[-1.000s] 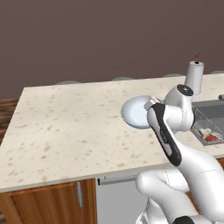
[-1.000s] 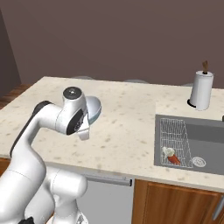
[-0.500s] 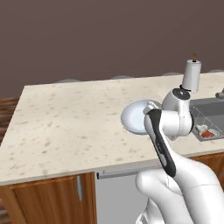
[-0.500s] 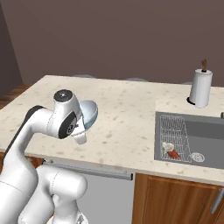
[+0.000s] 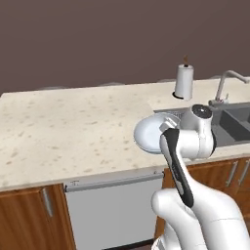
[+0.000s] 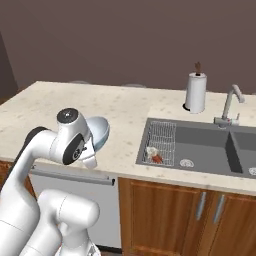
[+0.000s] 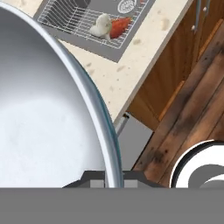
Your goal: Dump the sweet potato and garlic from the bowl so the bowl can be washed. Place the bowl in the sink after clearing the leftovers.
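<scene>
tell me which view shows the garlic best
The hand view: the garlic is large and unblocked there, lying on the wire rack against the sweet potato. The right base view shows it as a small pale lump in the sink. In the left base view I cannot make it out.

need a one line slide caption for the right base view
Gripper holds the emptied bowl above the counter; sweet potato and garlic lie on the sink rack.
</scene>
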Controlling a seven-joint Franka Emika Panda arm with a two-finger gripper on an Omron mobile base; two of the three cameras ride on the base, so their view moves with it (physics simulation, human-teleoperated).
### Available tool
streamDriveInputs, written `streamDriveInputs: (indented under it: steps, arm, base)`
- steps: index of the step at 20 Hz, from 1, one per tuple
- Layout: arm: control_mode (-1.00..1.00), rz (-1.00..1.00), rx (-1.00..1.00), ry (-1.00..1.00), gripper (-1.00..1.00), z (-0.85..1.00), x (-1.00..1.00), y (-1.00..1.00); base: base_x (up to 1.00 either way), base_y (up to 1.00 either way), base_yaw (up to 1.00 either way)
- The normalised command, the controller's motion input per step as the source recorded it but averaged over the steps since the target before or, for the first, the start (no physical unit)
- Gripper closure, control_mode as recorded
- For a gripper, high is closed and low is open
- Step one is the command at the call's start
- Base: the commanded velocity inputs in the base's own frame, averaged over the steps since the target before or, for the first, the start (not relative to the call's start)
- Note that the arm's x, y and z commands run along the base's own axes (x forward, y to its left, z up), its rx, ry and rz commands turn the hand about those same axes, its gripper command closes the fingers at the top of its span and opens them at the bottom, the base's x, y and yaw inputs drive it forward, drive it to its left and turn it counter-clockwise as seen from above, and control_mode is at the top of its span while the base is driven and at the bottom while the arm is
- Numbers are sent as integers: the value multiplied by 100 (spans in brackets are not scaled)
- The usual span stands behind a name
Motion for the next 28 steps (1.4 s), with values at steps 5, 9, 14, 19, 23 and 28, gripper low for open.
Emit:
streamDriveInputs:
  steps: [5, 9, 14, 19, 23, 28]
  arm:
    - [100, 0, 0, 0, 100, 0, 0, 0]
    - [100, 0, 0, 0, 100, 0, 0, 0]
    - [100, 0, 0, 0, 100, 0, 0, 0]
    - [100, 0, 0, 0, 100, 0, 0, 0]
    - [100, 0, 0, 0, 100, 0, 0, 0]
    - [100, 0, 0, 0, 100, 0, 0, 0]
  base:
    - [20, -100, -5]
    - [21, -98, -2]
    - [37, -75, 0]
    - [32, -49, 0]
    - [35, -24, 0]
    - [24, -44, 0]
